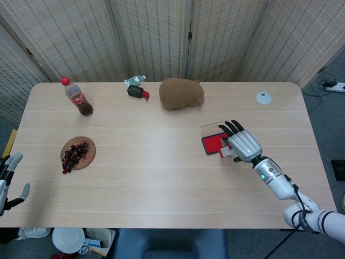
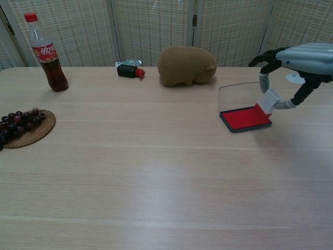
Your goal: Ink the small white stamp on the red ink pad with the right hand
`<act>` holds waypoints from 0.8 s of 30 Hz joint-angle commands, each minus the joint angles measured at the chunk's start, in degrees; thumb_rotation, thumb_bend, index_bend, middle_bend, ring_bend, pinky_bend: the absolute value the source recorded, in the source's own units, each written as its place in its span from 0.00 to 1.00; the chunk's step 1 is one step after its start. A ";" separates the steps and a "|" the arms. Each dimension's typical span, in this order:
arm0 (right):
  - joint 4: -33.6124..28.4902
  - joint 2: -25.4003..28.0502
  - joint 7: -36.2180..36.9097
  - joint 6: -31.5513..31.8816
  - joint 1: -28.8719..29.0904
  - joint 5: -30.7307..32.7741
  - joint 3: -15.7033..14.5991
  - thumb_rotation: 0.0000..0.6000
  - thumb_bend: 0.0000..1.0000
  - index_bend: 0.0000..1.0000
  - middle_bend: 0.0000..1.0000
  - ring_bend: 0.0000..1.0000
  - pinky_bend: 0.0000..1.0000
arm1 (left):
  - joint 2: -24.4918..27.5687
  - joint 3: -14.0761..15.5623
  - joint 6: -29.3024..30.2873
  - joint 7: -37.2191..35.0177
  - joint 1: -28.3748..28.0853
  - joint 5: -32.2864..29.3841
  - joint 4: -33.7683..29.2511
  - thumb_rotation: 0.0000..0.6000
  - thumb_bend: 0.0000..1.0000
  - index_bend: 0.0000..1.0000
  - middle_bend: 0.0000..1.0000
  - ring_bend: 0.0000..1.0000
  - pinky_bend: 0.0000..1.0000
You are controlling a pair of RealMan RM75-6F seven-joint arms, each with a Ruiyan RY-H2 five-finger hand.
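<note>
The red ink pad (image 2: pixel 243 119) lies in its dark tray on the table's right half, its clear lid (image 2: pixel 235 96) standing up behind it; in the head view the ink pad (image 1: pixel 212 143) shows beside my right hand. My right hand (image 2: pixel 299 55) hovers above and to the right of the pad, pinching the small white stamp (image 2: pixel 269 100), whose lower face is red. The stamp (image 1: pixel 225 152) hangs clear of the pad. Seen from the head view, the right hand (image 1: pixel 243 145) leaves most of the stamp uncovered. My left hand (image 1: pixel 7 181) rests off the table's left edge, fingers apart, holding nothing.
A brown plush animal (image 2: pixel 187 65) sits behind the pad. A cola bottle (image 2: pixel 46 54) stands at the back left, a woven mat with grapes (image 2: pixel 22 127) lies at the left. A small dark object with a red tip (image 2: pixel 129 70) and a white disc (image 1: pixel 263 97) lie at the back.
</note>
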 commanded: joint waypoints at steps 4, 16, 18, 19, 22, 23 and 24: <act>-1.05 -0.05 -2.65 -0.12 -2.04 -0.04 -2.29 1.00 0.29 0.77 0.09 0.00 0.00 | 0.07 0.10 0.89 0.48 0.35 0.53 -0.45 1.00 0.43 0.00 0.00 0.00 0.00; 5.06 -5.49 -2.43 -2.14 -2.36 0.31 -2.88 1.00 0.30 0.77 0.09 0.00 0.00 | 0.36 0.50 2.01 -0.03 0.80 1.62 -0.72 1.00 0.43 0.00 0.00 0.00 0.00; 6.05 -6.19 -2.09 -2.58 -2.29 0.33 -2.90 1.00 0.30 0.77 0.09 0.00 0.00 | 0.43 0.51 2.11 -0.16 0.83 1.71 -0.72 1.00 0.43 0.00 0.00 0.00 0.00; 6.57 -6.55 -1.86 -2.83 -2.26 0.38 -2.89 1.00 0.30 0.77 0.09 0.00 0.00 | 0.46 0.51 2.14 -0.20 0.83 1.74 -0.74 1.00 0.43 0.00 0.00 0.00 0.00; 7.74 -7.39 -1.27 -3.17 -2.21 0.33 -2.85 1.00 0.30 0.77 0.09 0.00 0.00 | 0.51 0.57 2.23 -0.33 0.90 1.83 -0.76 1.00 0.43 0.00 0.00 0.00 0.00; 7.99 -7.56 -1.11 -3.25 -2.19 0.27 -2.86 1.00 0.30 0.77 0.09 0.00 0.00 | 0.55 0.56 2.28 -0.38 0.92 1.82 -0.79 1.00 0.43 0.00 0.00 0.00 0.00; 8.23 -7.70 -0.99 -3.34 -2.17 0.19 -2.88 1.00 0.30 0.77 0.09 0.00 0.00 | 0.56 0.59 2.27 -0.41 0.95 1.80 -0.80 1.00 0.43 0.00 0.00 0.00 0.00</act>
